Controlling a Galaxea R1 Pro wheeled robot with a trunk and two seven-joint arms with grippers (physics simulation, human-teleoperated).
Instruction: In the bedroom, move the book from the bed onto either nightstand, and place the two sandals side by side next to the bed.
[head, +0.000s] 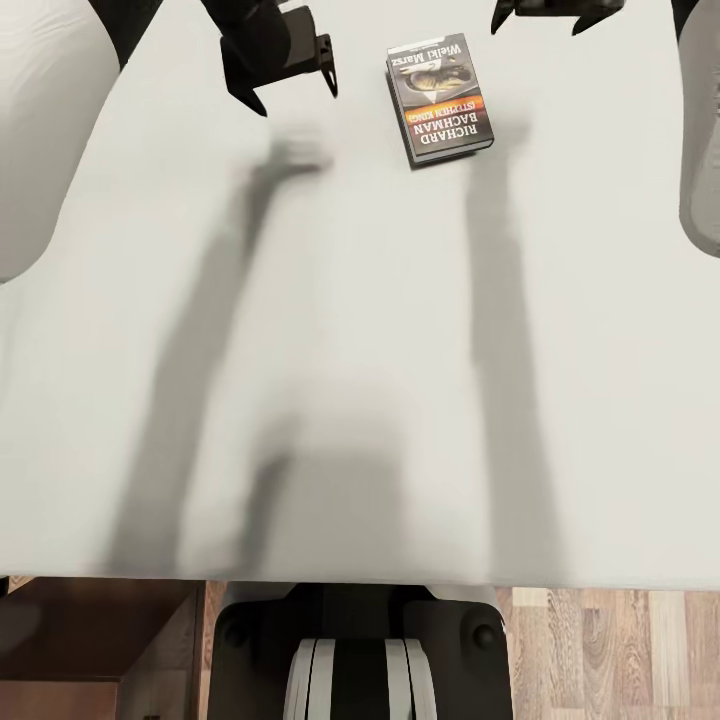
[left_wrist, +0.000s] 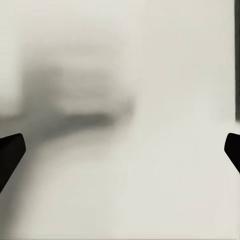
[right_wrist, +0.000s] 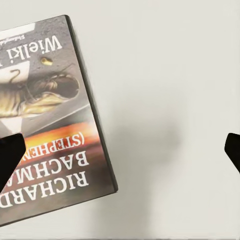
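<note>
The book lies flat on the off-white mattress of the bed, cover up, with an orange band and white lettering. Over the mattress, left of the book, my left gripper hangs open and empty; its wrist view has the left gripper above bare mattress. My right gripper is open, above and a little right of the book. In its wrist view the book lies under one fingertip, and the right gripper has its middle just beside the book's edge. The sandals are out of view.
Below the bed's near edge are wood-plank floor and my dark base. A dark brown wooden piece sits at the lower left; I cannot tell whether it is a nightstand. Pale rounded shapes flank the mattress.
</note>
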